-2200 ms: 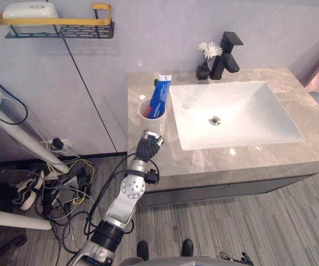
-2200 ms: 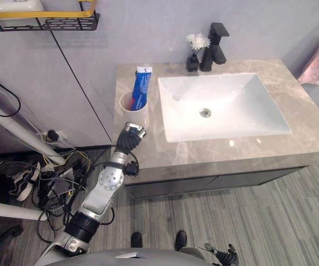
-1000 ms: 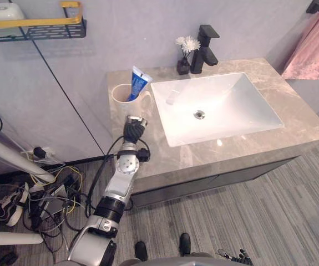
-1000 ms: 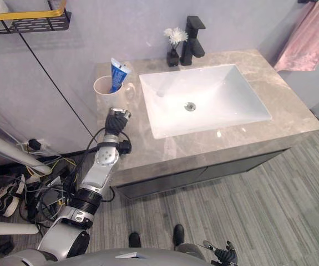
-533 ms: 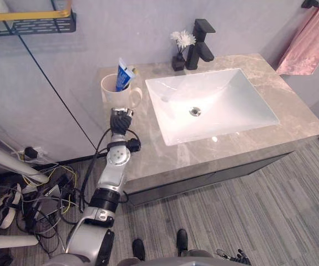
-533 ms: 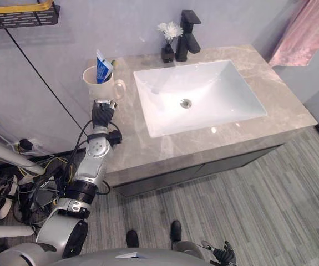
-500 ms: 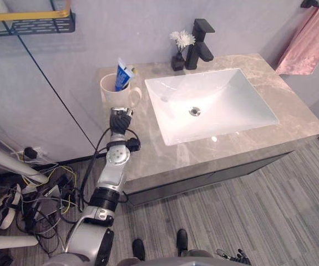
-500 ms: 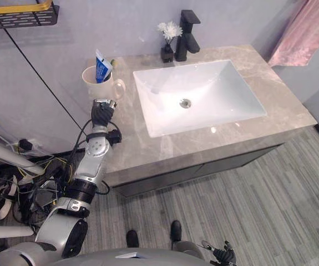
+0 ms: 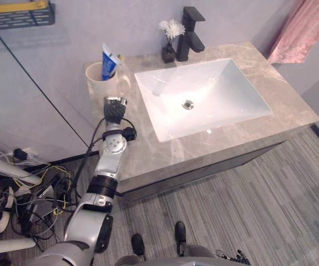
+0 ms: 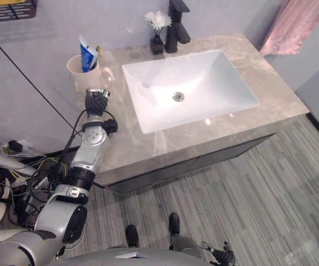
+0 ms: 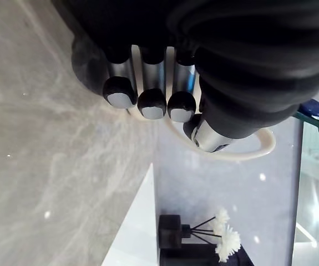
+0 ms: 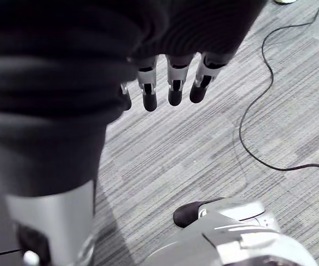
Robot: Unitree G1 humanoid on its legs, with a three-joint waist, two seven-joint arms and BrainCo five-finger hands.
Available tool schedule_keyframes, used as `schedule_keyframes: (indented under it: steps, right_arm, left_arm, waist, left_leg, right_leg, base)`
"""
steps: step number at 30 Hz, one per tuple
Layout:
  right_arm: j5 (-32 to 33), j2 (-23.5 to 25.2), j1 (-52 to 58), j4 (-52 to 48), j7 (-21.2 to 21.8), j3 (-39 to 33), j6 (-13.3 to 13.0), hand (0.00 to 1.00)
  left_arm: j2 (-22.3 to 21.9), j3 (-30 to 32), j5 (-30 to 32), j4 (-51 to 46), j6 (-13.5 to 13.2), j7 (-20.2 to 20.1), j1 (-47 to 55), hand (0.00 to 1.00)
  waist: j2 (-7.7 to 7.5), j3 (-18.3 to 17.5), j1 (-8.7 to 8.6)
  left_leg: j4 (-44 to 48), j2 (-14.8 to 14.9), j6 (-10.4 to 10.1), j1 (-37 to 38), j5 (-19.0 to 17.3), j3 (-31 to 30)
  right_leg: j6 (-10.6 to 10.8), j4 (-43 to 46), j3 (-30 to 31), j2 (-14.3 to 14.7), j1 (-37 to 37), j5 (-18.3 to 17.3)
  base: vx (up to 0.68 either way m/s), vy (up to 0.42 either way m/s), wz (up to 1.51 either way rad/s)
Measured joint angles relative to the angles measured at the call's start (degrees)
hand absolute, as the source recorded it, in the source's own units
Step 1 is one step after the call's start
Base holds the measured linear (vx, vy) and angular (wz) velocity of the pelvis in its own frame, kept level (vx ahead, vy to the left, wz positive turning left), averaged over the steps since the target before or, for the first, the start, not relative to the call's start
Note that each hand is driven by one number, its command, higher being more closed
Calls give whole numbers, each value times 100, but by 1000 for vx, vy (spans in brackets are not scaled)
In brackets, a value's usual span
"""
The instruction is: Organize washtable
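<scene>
A cream cup (image 9: 100,80) stands at the counter's back left corner with a blue toothpaste tube (image 9: 109,60) and a toothbrush in it; its handle (image 11: 232,153) points toward the sink. My left hand (image 9: 115,112) rests on the counter just in front of the cup, fingers (image 11: 151,103) curled, tips close to the cup's foot and thumb beside the handle, with nothing inside the hand. I cannot tell whether it touches the cup. My right hand (image 12: 170,83) hangs over the floor with relaxed straight fingers.
A white sink basin (image 9: 201,98) is set in the grey marble counter (image 9: 148,144). A black faucet (image 9: 191,34) and a small black vase of white flowers (image 9: 169,40) stand behind it. A pink towel (image 9: 300,27) hangs at the right, a wire shelf (image 9: 20,14) at the upper left.
The whole view has swung, so the counter sits further left and higher. My left hand stays in front of the cup, a little closer to its handle.
</scene>
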Motion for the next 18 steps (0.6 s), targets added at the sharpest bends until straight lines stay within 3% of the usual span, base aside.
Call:
schedule_keyframes:
  steps: [18]
  right_arm:
    - [3, 18, 51, -9, 80, 4, -58, 0]
  left_arm:
    - [428, -190, 100, 356, 49, -24, -719, 100]
  waist:
    - [-2, 166, -87]
  left_leg:
    - [28, -10, -1, -188, -18, 248]
  right_leg:
    - [31, 11, 303, 17, -296, 99]
  base:
    - [0, 1, -7]
